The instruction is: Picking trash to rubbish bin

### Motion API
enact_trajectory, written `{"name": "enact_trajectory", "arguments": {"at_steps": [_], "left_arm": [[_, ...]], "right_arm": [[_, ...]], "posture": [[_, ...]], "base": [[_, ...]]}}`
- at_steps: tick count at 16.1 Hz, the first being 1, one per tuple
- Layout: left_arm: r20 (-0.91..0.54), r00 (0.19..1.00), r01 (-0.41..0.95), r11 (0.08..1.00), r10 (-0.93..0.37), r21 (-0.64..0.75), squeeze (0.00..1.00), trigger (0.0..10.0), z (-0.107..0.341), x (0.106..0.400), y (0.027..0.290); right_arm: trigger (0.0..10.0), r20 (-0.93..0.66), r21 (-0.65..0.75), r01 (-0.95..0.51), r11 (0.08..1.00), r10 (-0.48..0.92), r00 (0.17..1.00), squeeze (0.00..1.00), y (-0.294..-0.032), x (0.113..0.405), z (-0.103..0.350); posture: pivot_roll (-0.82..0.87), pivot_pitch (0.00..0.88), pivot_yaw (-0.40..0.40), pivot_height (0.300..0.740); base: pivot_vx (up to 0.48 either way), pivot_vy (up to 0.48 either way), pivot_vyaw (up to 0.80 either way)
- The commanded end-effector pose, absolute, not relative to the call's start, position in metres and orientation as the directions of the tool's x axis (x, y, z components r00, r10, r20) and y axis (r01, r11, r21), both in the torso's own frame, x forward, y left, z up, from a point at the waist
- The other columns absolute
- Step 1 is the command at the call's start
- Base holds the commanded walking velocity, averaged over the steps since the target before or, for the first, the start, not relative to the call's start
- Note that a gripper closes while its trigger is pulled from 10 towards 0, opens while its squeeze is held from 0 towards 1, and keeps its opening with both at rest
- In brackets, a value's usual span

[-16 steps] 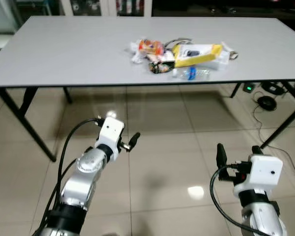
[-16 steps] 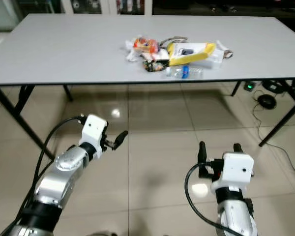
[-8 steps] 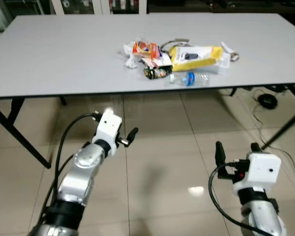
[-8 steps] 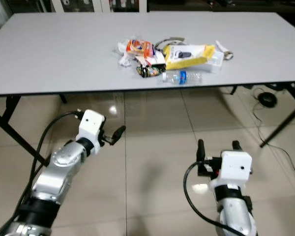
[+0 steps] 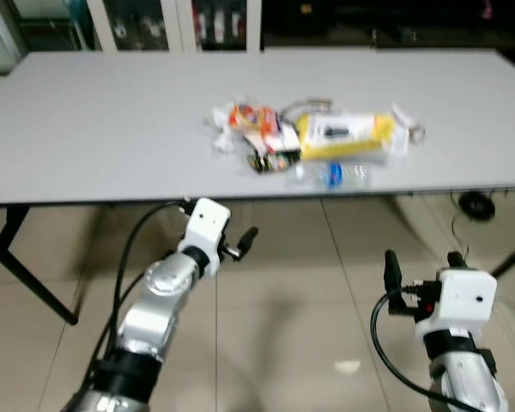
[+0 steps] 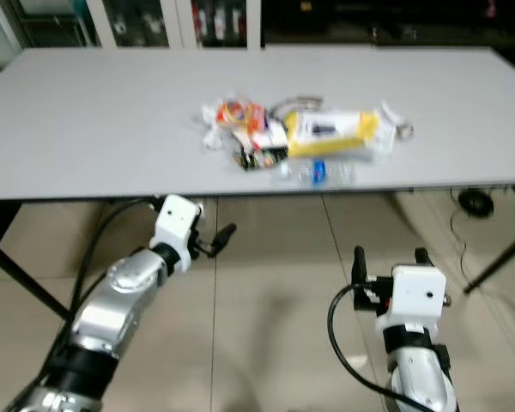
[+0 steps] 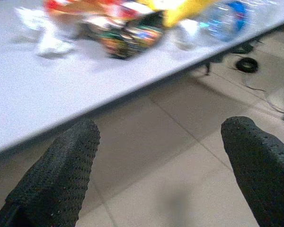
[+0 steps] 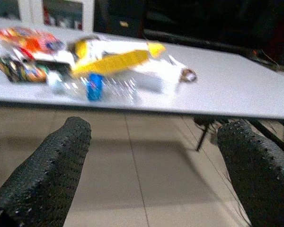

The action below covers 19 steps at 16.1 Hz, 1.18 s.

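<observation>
Well, the trash (image 5: 313, 146) lies in a loose heap near the front edge of the grey table (image 5: 94, 120): a yellow packet (image 5: 342, 137), an orange wrapper (image 5: 249, 117), a dark printed wrapper (image 5: 273, 160) and a clear bottle with a blue label (image 5: 333, 174), the bottle closest to the edge. We hold both arms low, in front of the table and just above its level. The left gripper (image 7: 156, 170) has its fingers spread wide with nothing between them, and so does the right gripper (image 8: 151, 165).

We think a clumsy reach could roll the bottle off the edge, or an arm lowered too early could strike the tabletop's rim. The head views are blurred, so aiming now would be unreliable. We cannot see a bin anywhere.

The wrist views look along the tabletop from just above its level; the head views alone show the heap's layout from above.
</observation>
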<state>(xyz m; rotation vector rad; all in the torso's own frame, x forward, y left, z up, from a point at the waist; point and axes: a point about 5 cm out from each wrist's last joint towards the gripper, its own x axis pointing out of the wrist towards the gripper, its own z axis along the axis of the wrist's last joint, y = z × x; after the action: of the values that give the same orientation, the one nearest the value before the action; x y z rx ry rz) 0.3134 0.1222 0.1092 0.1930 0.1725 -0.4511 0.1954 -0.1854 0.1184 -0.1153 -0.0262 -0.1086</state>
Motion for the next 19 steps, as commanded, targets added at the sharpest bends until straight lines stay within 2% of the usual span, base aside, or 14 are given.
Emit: {"name": "enact_trajectory", "arguments": {"at_steps": [1,4,8,15,19], "left_arm": [[-0.215,0.897,0.421,0.894,-0.386,0.151,0.00,10.0,0.110,0.314,0.132],[-0.237,0.904,0.396,0.905,-0.355,0.155,0.00,10.0,0.103,0.307,0.139],[-0.189,0.933,0.336,0.930,-0.308,0.147,0.00,10.0,0.097,0.294,0.160],[-0.207,0.929,0.343,0.924,-0.307,0.171,0.00,10.0,0.083,0.280,0.164],[-0.168,0.943,0.317,0.931,-0.288,0.183,0.00,10.0,0.092,0.293,0.159]], "right_arm": [[10.0,0.034,-0.119,0.091,0.989,-0.087,0.996,0.00,-0.181,0.196,0.120],[10.0,0.038,-0.117,0.092,0.989,-0.088,0.995,0.00,-0.182,0.195,0.121],[10.0,0.039,-0.116,0.092,0.989,-0.088,0.995,0.00,-0.184,0.197,0.120],[10.0,0.032,-0.140,0.059,0.988,-0.055,0.998,0.00,-0.185,0.201,0.119],[10.0,0.026,-0.157,0.005,0.988,-0.001,1.000,0.00,-0.178,0.205,0.119]], "posture": [[0.14,0.103,-0.019,0.740],[0.14,0.104,-0.020,0.740],[0.15,0.101,-0.026,0.740],[0.15,0.093,-0.045,0.740],[0.16,0.100,-0.056,0.740]], "base": [[0.461,0.000,0.00],[0.366,0.000,0.00],[0.000,0.000,0.00],[0.000,0.000,0.00],[0.000,0.000,0.00]]}}
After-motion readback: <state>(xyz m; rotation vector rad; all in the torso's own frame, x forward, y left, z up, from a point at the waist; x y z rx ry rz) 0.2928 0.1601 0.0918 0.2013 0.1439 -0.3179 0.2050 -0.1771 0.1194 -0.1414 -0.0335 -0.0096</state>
